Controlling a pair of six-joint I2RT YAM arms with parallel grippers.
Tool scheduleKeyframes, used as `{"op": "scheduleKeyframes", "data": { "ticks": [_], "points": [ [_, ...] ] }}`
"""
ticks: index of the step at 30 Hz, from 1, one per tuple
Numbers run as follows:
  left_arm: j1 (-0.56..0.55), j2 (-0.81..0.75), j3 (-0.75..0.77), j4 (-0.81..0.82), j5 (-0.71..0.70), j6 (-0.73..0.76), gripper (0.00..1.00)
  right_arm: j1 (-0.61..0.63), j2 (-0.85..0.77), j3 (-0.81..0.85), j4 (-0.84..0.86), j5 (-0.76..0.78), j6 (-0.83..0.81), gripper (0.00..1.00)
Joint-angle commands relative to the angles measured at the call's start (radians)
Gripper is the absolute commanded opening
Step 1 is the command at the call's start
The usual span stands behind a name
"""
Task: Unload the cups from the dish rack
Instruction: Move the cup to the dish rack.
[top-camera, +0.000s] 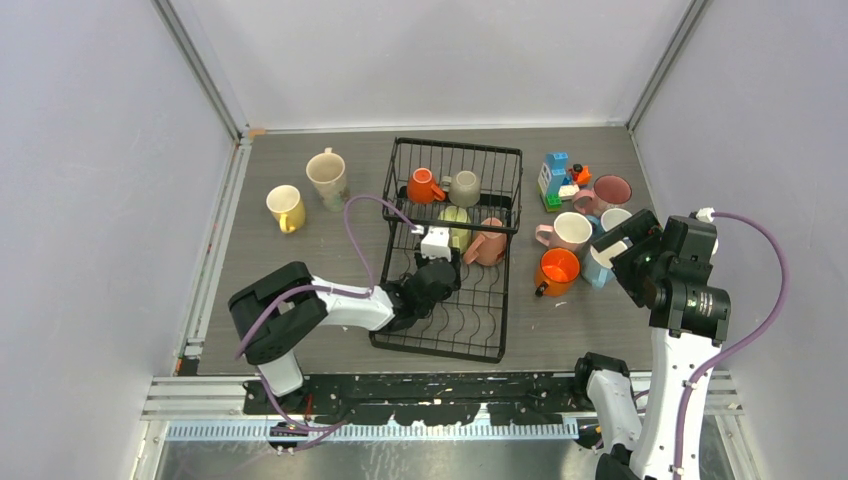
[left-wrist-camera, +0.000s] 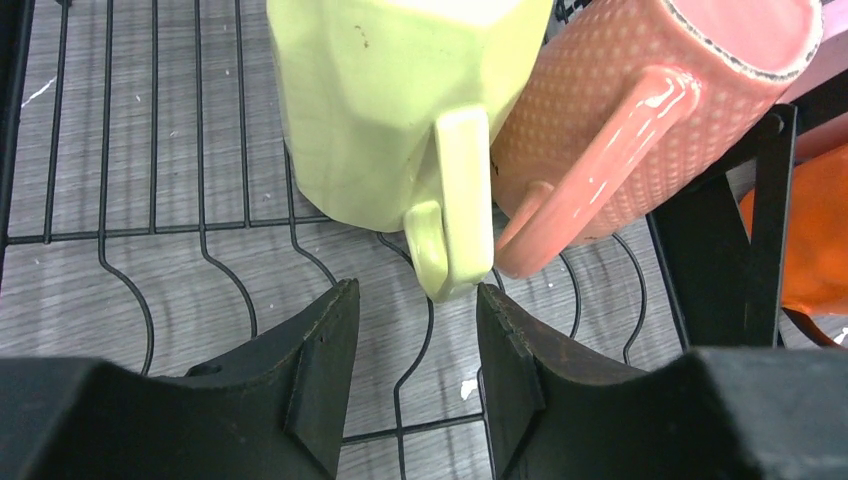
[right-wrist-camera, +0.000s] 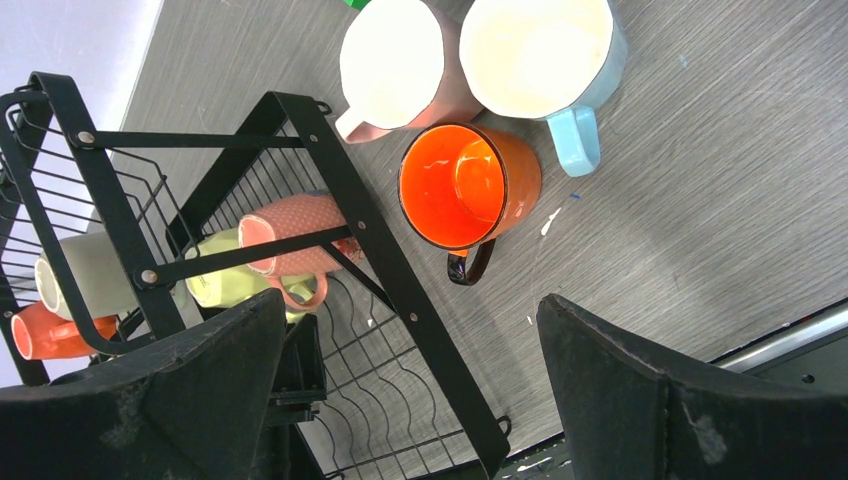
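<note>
The black wire dish rack stands mid-table. It holds an orange cup and a grey-beige cup in the basket end, and a pale green cup beside a pink cup. My left gripper is inside the rack over the wavy tray. In the left wrist view it is open. The pale green cup's handle ends level with the fingertips, nearer the right finger, ungripped. The pink cup leans against it. My right gripper is open and empty, raised right of the rack.
A yellow cup and a cream cup stand left of the rack. On the right are an orange cup, pink cups, a light blue cup and a toy-block figure.
</note>
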Motion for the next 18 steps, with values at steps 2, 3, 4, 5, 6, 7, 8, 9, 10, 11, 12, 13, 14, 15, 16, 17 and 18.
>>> {"op": "scheduleKeyframes", "data": {
  "ticks": [2,3,4,5,6,7,8,9,10,11,12,13,14,15,16,17,18],
  "points": [
    [0.013,0.019,0.038,0.056,-0.004,0.001,0.48,0.005,-0.004,0.000,0.020,-0.018,-0.028,1.00],
    [0.013,0.022,0.036,0.072,-0.003,-0.001,0.48,0.005,-0.004,0.000,0.020,-0.020,-0.029,1.00],
    [0.014,0.027,0.035,0.083,-0.002,-0.003,0.47,0.005,-0.004,0.000,0.021,-0.022,-0.030,1.00],
    [0.013,0.031,0.035,0.099,-0.002,-0.003,0.47,0.005,-0.003,0.000,0.020,-0.023,-0.031,1.00],
    [0.013,0.036,0.032,0.117,-0.002,-0.004,0.47,0.005,-0.004,0.000,0.019,-0.025,-0.033,1.00],
    [0.012,0.041,0.029,0.134,-0.002,-0.004,0.46,0.004,-0.004,0.000,0.017,-0.025,-0.037,1.00],
    [0.013,0.046,0.024,0.153,-0.005,-0.004,0.46,0.005,-0.005,0.000,0.015,-0.023,-0.040,1.00],
    [0.012,0.052,0.021,0.169,-0.009,-0.003,0.46,0.005,-0.009,-0.001,0.013,-0.022,-0.045,1.00],
    [0.013,0.057,0.018,0.188,-0.013,-0.003,0.45,0.004,-0.011,-0.002,0.013,-0.020,-0.048,1.00],
    [0.011,0.064,0.014,0.207,-0.015,-0.002,0.43,0.004,-0.014,-0.005,0.011,-0.019,-0.051,1.00],
    [0.012,0.069,0.011,0.223,-0.018,0.001,0.42,0.005,-0.016,-0.007,0.011,-0.019,-0.053,1.00],
    [0.011,0.075,0.008,0.237,-0.020,0.001,0.42,0.004,-0.018,-0.010,0.011,-0.018,-0.056,1.00],
    [0.012,0.082,0.008,0.246,-0.023,0.004,0.41,0.004,-0.020,-0.013,0.011,-0.018,-0.057,1.00],
    [0.012,0.085,0.007,0.250,-0.027,0.003,0.41,0.005,-0.021,-0.014,0.010,-0.018,-0.058,1.00],
    [0.013,0.088,0.006,0.255,-0.029,0.004,0.39,0.005,-0.024,-0.016,0.010,-0.018,-0.058,1.00],
    [0.012,0.089,0.004,0.259,-0.029,0.005,0.38,0.005,-0.024,-0.019,0.012,-0.020,-0.057,1.00],
    [0.011,0.089,0.004,0.262,-0.032,0.006,0.36,0.004,-0.027,-0.021,0.014,-0.020,-0.056,1.00]
  ]
}}
